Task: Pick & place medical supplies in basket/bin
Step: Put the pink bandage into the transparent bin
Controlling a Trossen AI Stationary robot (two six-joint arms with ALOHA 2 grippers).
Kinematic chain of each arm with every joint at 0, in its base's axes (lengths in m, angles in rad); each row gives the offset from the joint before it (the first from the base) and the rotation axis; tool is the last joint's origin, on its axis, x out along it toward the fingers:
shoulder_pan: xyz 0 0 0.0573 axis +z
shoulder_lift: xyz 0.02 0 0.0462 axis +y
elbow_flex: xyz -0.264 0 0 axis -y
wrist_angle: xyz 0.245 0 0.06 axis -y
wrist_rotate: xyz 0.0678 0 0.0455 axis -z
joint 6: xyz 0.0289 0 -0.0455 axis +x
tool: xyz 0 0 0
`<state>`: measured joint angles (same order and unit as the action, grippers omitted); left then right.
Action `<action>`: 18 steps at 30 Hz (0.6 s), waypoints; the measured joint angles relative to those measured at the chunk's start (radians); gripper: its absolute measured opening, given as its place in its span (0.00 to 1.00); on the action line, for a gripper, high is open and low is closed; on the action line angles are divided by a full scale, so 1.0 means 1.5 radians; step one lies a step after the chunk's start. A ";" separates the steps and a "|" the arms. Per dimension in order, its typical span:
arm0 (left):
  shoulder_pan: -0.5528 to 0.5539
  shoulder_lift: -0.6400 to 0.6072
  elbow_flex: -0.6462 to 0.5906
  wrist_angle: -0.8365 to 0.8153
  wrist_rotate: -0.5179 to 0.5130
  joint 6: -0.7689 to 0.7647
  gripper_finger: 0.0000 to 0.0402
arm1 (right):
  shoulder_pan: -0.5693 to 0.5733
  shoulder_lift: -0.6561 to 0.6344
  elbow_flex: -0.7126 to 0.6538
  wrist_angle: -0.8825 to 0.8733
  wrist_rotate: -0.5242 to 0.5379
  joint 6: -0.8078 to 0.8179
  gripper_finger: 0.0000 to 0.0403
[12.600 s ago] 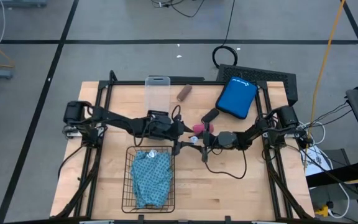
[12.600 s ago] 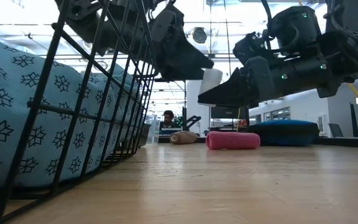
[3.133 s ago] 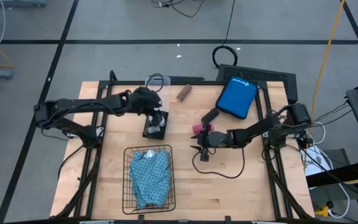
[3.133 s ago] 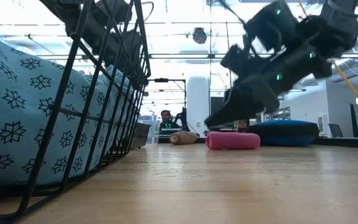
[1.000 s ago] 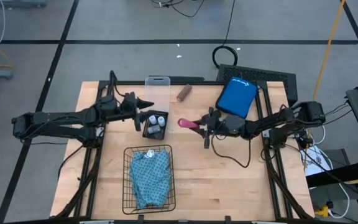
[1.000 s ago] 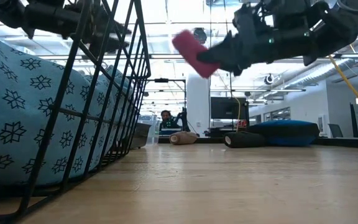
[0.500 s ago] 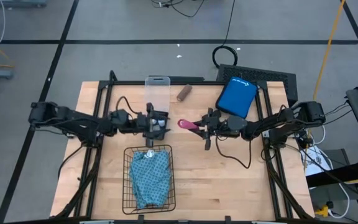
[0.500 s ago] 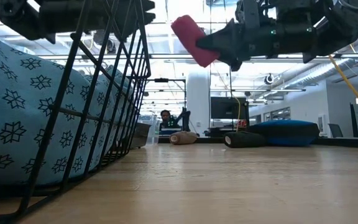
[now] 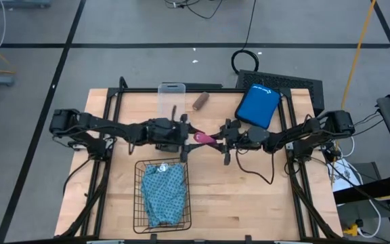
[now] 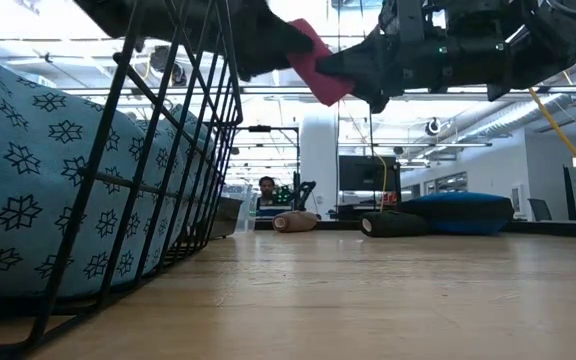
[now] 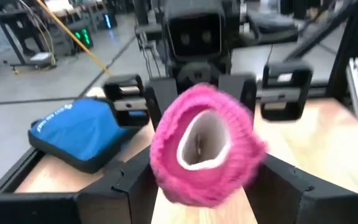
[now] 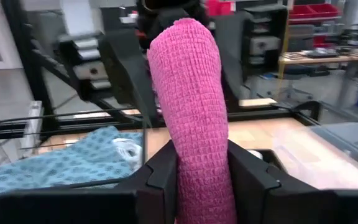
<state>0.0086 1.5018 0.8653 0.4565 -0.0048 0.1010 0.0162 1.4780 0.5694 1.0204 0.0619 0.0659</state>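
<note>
Item: pink roll (image 9: pixel 204 138), held aloft mid-table.
I saw the right gripper (image 9: pixel 217 140) clamping it; the left gripper (image 9: pixel 189 135) stood open around its end, above the basket's (image 9: pixel 140 196) far rim.

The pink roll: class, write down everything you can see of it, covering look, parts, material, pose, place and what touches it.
The pink roll is a cylinder of ribbed, knitted-looking pink wrap wound around a pale hollow core, seen end-on in the left wrist view. It is held in the air above the wooden table, tilted, near the table's middle and beyond the basket. The right gripper clamps one end between its fingers. The left gripper has its open fingers on either side of the other end; whether they touch it cannot be told.
</note>
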 joint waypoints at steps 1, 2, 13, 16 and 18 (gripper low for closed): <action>0.000 0.009 0.012 -0.007 0.000 0.004 0.53 | 0.000 0.000 0.000 0.003 -0.011 0.000 0.24; 0.000 0.016 0.022 -0.006 0.000 0.004 0.53 | 0.000 0.000 0.000 0.006 -0.018 0.001 0.24; 0.000 0.032 0.042 -0.020 0.004 -0.013 0.50 | 0.000 0.000 0.001 -0.016 -0.025 0.001 0.24; 0.002 0.032 0.042 -0.041 0.007 -0.024 0.41 | -0.001 0.000 0.001 -0.021 -0.025 0.001 0.24; 0.005 0.032 0.042 -0.053 0.011 -0.032 0.32 | -0.001 0.000 0.001 -0.029 -0.025 0.001 0.24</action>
<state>0.0166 1.5494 0.9283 0.3765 0.0116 0.0526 0.0154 1.4780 0.5709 0.9774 0.0246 0.0679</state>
